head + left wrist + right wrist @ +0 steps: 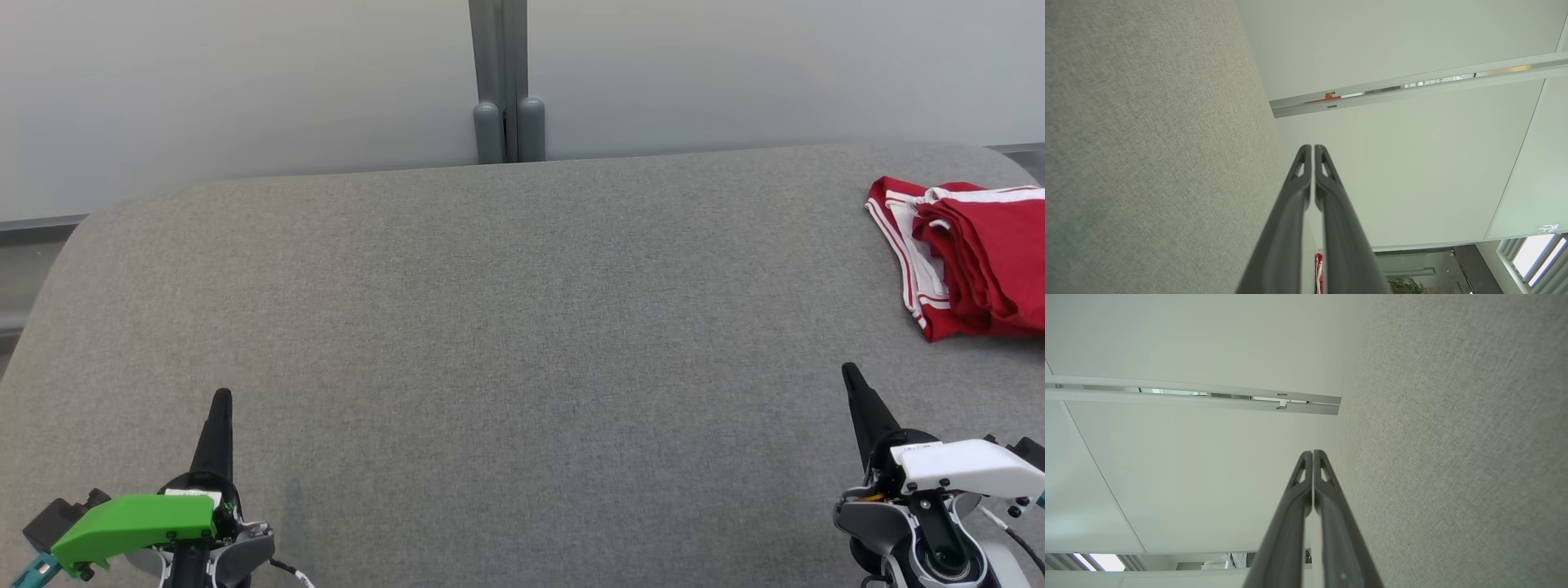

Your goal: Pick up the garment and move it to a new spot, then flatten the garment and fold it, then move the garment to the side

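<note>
The grey, coarse-woven worktop (506, 327) stood before a pale, smooth wall (245, 82). The red garment (980, 261), soft cloth with white stripes, lay folded in layers at the right edge near the far corner, which I judge was its set-aside spot. You had the left gripper (220, 398) and right gripper (849, 371) at the near edge, slim dark fingers pressed together on nothing, seemingly parked.

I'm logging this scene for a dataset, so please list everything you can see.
garment: one, red with white stripes, folded, far right of the table.
table: one, grey fabric top, before the robot.
wall panels: two, pale, behind the table.
post: one, grey, between the panels.
left gripper: one, dark fingers shut, green cover, lower left.
right gripper: one, dark fingers shut, white cover, lower right.
</note>
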Available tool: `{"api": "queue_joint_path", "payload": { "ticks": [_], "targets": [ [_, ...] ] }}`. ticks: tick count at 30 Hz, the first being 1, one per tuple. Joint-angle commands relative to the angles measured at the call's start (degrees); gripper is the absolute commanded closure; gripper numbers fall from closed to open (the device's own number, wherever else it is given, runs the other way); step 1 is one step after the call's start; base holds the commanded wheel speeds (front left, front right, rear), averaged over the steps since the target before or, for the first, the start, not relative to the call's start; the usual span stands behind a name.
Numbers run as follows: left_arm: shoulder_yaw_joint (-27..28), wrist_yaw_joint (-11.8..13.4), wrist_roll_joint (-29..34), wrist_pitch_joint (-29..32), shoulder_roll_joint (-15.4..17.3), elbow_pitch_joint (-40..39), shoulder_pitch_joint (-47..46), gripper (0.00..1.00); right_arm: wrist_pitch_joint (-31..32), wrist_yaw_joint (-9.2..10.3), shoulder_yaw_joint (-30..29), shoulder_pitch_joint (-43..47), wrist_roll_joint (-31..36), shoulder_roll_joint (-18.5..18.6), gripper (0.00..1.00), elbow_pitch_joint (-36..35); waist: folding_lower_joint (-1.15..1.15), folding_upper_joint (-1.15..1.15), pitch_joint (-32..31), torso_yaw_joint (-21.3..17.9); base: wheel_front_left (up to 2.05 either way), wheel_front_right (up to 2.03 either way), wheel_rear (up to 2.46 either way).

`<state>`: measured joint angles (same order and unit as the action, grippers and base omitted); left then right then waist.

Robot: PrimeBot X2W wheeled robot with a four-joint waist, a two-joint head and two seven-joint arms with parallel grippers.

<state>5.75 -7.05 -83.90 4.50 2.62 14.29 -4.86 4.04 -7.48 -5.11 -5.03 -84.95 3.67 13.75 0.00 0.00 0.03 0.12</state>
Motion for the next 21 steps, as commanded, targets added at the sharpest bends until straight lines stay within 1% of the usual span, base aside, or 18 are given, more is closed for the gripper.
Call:
{"api": "queue_joint_path", "payload": {
  "ticks": [1,19,21],
  "targets": [
    [0.4,-0.3,-1.3,0.3,0.4,-0.3,-1.3,1.0,0.5,-0.03,-0.3,-0.9,-1.3,-0.1,1.0,0.0,0.0,0.0,0.0,0.0,0.0,0.0,0.0],
    [0.9,-0.6,-8.6,2.1,0.4,-0.3,-1.7,1.0,2.4,-0.02,-1.2,-1.4,-7.8,-0.5,1.0,0.3,0.0,0.0,0.1,-0.1,0.0,0.0,0.0],
    [0.9,-0.6,-8.6,2.3,0.4,-0.3,-1.7,1.0,2.5,-0.02,-1.2,-1.4,-7.9,-0.5,1.0,0.3,0.0,0.0,0.2,-0.1,0.0,0.0,0.0]
  ]
}}
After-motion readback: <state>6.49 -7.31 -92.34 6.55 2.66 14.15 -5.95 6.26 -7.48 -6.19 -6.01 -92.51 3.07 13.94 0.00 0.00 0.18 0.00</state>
